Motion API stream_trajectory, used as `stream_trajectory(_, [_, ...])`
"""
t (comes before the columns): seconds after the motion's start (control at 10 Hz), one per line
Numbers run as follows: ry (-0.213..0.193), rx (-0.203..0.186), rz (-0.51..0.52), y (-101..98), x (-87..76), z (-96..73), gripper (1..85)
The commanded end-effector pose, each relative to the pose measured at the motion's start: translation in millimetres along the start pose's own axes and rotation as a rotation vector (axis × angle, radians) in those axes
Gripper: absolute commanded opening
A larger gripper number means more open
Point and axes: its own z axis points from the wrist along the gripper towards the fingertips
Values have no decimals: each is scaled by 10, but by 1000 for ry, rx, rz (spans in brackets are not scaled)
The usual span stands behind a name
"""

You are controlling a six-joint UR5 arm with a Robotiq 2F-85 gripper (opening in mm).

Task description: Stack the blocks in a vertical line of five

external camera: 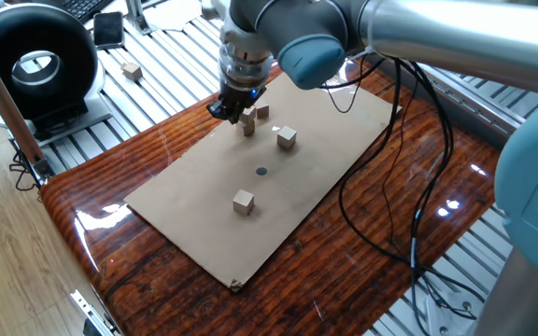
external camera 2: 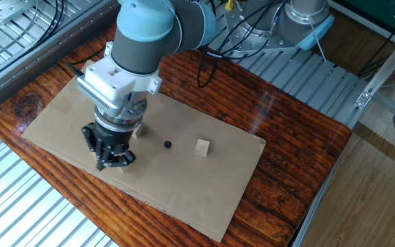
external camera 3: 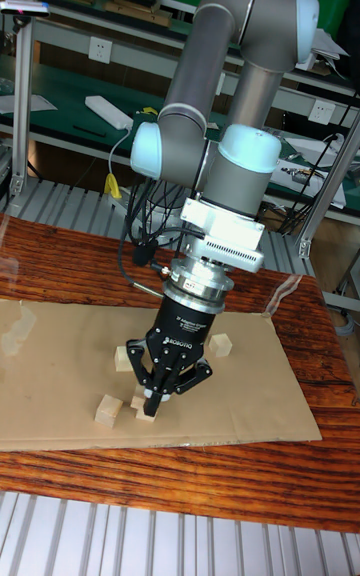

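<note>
1. On the cardboard sheet (external camera: 250, 201), gripper (external camera 3: 150, 398), body marked "ROBOTIQ", hangs low over the blocks (external camera 3: 146, 410).
2. Fingers (external camera 3: 163, 386): closed.
3. Separate blocks (external camera: 243, 202) lie apart.

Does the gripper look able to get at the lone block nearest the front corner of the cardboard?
Probably yes. That block sits alone on the cardboard sheet with nothing near or above it, and the gripper hangs above the same sheet, further back.

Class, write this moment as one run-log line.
gripper: low over cardboard, beside blocks, shut | five-high stack: not built | one block: alone mid-cardboard
</note>
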Motion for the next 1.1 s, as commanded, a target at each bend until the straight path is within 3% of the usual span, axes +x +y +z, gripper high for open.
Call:
stream_trajectory(0.0, [62, 3, -17, -85, 125, -32, 33])
stream_trajectory(0.1, [136, -55, -35, 51, 318, -86, 133])
stream_trajectory(0.2, [145, -109, -53, 161, 339, -108, 370])
stream_trajectory(0.5, [143, -116, -88, 118, 311, -136, 530])
stream_trajectory(0.8, [135, -125, -107, 3, 227, -187, 620])
stream_trajectory(1.0, [125, -139, -88, -28, 170, -181, 780])
